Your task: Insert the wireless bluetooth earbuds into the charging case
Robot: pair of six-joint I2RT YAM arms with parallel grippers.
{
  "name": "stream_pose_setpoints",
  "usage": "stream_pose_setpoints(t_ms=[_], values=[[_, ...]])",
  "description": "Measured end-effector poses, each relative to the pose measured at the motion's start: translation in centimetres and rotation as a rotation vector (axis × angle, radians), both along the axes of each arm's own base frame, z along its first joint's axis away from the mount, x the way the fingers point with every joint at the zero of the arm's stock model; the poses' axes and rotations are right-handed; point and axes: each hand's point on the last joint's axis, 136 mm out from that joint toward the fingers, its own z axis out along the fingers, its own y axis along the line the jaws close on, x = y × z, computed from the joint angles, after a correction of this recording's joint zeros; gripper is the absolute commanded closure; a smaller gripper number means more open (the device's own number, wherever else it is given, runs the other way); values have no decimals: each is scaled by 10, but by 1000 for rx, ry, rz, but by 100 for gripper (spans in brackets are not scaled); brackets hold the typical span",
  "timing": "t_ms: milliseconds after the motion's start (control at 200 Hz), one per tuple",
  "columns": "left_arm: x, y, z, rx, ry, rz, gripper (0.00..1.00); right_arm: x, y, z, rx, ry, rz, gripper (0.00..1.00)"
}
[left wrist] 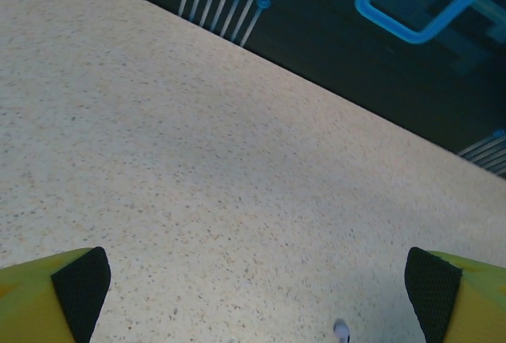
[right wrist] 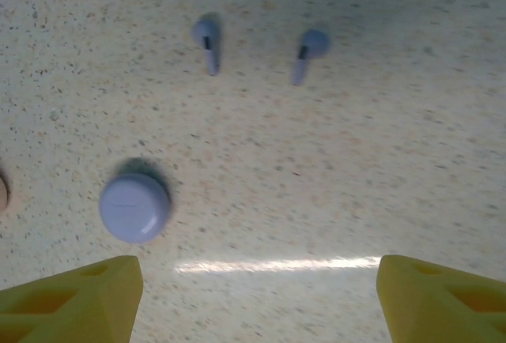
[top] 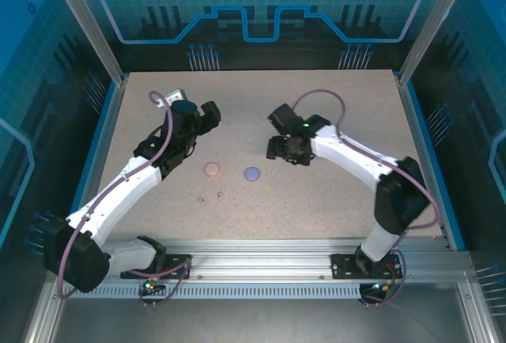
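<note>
Two purple earbuds [right wrist: 208, 39] [right wrist: 310, 47] lie on the speckled table ahead of my right gripper [right wrist: 259, 299], which hangs open above bare table with nothing between its fingers. The round purple charging case [right wrist: 134, 207] [top: 252, 174] sits just ahead of its left finger. A round pink case [top: 212, 169] lies to the left of the purple one, with two tiny pink earbuds [top: 202, 199] [top: 220, 195] nearer the front. My left gripper [left wrist: 257, 295] [top: 207, 115] is open over bare table behind the pink case. A tiny pale earbud [left wrist: 341, 331] peeks in at the bottom edge of the left wrist view.
Blue-lit walls and aluminium posts [top: 87, 23] fence the table at the left, right and back. The back wall's foot [left wrist: 332, 58] runs close ahead of the left gripper. My right gripper [top: 283, 147] hovers behind the purple case.
</note>
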Motion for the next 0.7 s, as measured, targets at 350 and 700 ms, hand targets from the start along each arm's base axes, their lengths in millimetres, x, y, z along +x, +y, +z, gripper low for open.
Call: stream_pose_setpoints(t_ms=[350,700], values=[[3,45,-13,-191,65,80,1,21,82,-35,-82,94,-36,22],[-3,42,-22,-247,116,83,1,2,95,-73,-187,186,-23,20]])
